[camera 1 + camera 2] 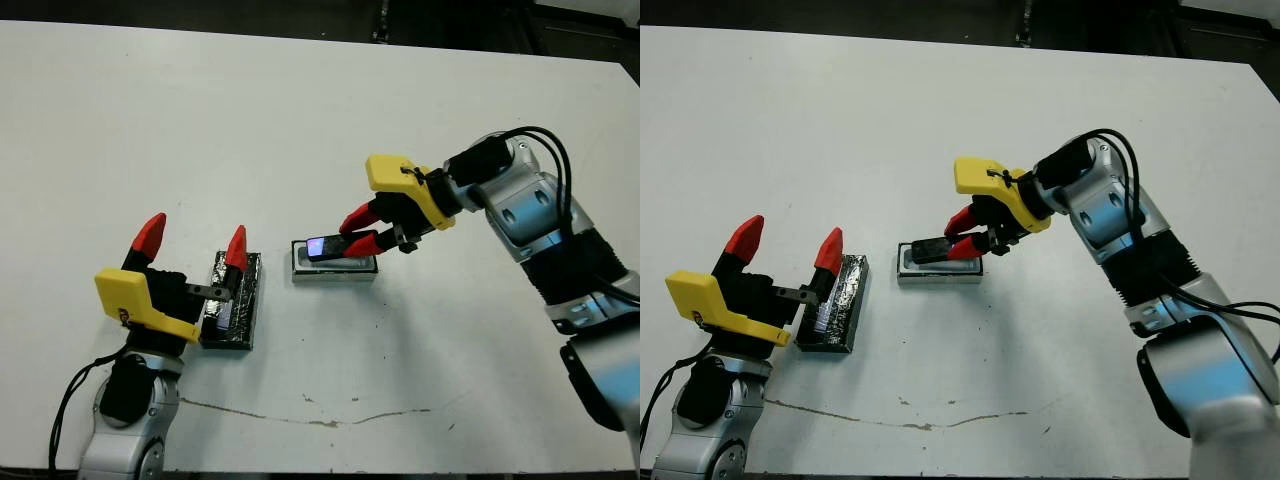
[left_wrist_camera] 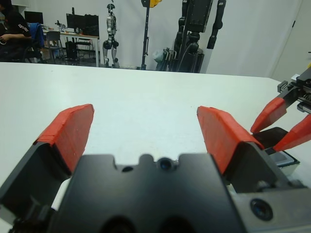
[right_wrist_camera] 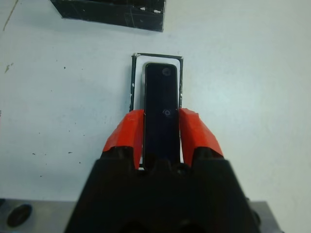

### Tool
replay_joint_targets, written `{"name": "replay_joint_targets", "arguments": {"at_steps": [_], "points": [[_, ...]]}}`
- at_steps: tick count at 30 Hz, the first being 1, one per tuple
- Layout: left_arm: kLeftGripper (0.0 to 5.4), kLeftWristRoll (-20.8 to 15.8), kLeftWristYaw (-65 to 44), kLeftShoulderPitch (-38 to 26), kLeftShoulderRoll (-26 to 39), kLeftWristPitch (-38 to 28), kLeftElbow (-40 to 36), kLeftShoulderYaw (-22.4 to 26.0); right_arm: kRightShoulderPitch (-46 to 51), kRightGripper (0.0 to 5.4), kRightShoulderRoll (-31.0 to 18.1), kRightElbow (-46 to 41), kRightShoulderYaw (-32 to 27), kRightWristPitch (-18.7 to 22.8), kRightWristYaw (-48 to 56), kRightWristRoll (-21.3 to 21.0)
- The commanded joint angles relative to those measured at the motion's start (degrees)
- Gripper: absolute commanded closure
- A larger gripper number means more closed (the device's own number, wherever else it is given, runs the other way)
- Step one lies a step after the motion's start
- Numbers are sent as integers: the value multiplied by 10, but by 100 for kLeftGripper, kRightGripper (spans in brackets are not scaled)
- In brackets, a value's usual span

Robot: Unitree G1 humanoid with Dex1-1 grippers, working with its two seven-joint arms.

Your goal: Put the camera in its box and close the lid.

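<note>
White table (image 1: 300,100) with a thin crack at 6 o'clock, our right gripper (image 1: 360,232) pinching the glossy black camera (image 1: 326,246) over the box (image 1: 334,266), our left gripper (image 1: 192,248) spread beside the lid (image 1: 232,310) at 9 o'clock.

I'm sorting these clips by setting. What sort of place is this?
Most likely a robotics lab: beyond the white table stand a small humanoid robot on a stand, a larger black two-armed robot, and a person at a desk with monitors.
</note>
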Motion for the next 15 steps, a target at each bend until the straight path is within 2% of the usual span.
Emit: {"name": "replay_joint_targets", "arguments": {"at_steps": [1, 8, 15], "points": [[0, 4, 0, 9, 2, -1, 6, -2, 6, 369, 2, 5, 3, -5, -4, -6], [0, 3, 1, 12, 0, 1, 3, -4, 4, 369, 9, 8, 10, 8, -5, -14], [0, 6, 1, 13, 1, -4, 5, -4, 5, 369, 19, 29, 12, -28, -6, -22]]}}
